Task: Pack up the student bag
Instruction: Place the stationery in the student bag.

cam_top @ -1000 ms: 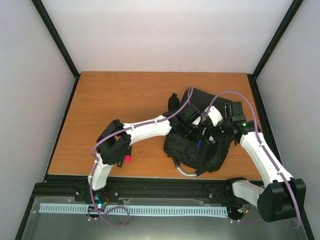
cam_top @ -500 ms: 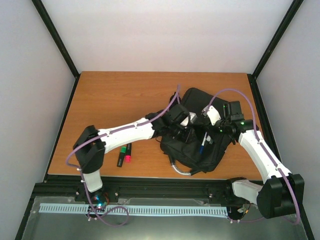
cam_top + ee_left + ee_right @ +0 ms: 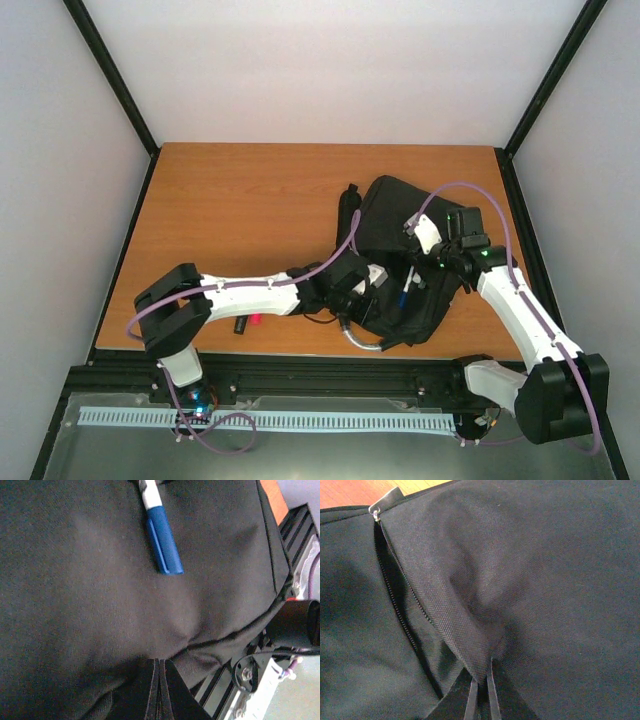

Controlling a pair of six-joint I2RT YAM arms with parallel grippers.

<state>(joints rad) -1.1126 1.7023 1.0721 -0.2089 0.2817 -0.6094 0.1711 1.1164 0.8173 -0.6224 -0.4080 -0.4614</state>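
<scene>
Count of things on the counter [image 3: 240, 210]: one student bag [image 3: 398, 205], one pen [image 3: 162, 545], two markers [image 3: 248, 322], and two arms reaching in. The bag, black and crumpled, lies right of the counter's middle, its near end close to the front edge, with one strap [image 3: 347, 205] trailing off its far-left side and one grey loop [image 3: 358, 340] curling out at its near edge. The pen, white-barrelled with a blue cap, rests on top of the bag's fabric; its upper end runs out of the left wrist view. The markers, one dark and one with a pink end, lie side by side on the bare wood left of the bag, partly hidden under the left arm [image 3: 250, 292], which stretches low across the counter to the bag's near-left part. The left gripper [image 3: 159, 690] has its jaws pressed together, with the bag's cloth puckered up at their tip. The right gripper [image 3: 481, 692] sits on the bag's right part, jaws pinched on a raised fold of its fabric. Just left of that fold one zip [image 3: 395, 600] gapes open, its metal pull [image 3: 375, 512] at the far end beside a sliver of wood. Two purple cables [image 3: 455, 183] loop above the arms, one per arm.
</scene>
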